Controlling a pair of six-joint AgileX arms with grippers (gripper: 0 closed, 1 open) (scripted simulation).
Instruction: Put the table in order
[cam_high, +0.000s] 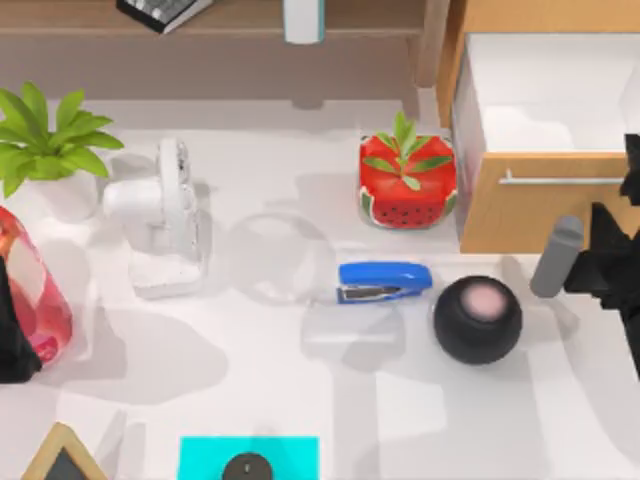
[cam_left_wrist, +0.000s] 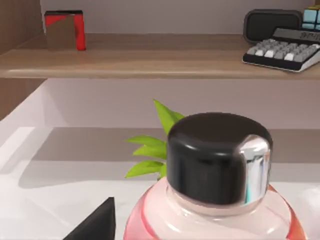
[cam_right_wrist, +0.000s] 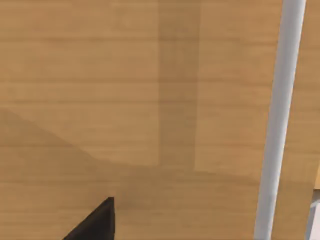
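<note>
Located the table as the wide white top across the top view, carrying all items listed below.

Found the left gripper at the table's left edge, right against a red-and-clear bottle. Saw the bottle's black cap close up in the left wrist view, with green leaves behind it. Could not tell whether this gripper was open, closed or clamped on the bottle.

Found the right gripper at the right edge, beside a grey cylinder and in front of the light-wood drawer cabinet, whose white inside lay exposed. Saw the wooden drawer front and its pale bar handle close up in the right wrist view. Could not tell this gripper's state either.

Noted a blue stapler near the table's centre and a black round speaker just to its right. Noted a watermelon-patterned planter behind them, a potted plant at rear left, and a cyan pad at the front edge.
</note>
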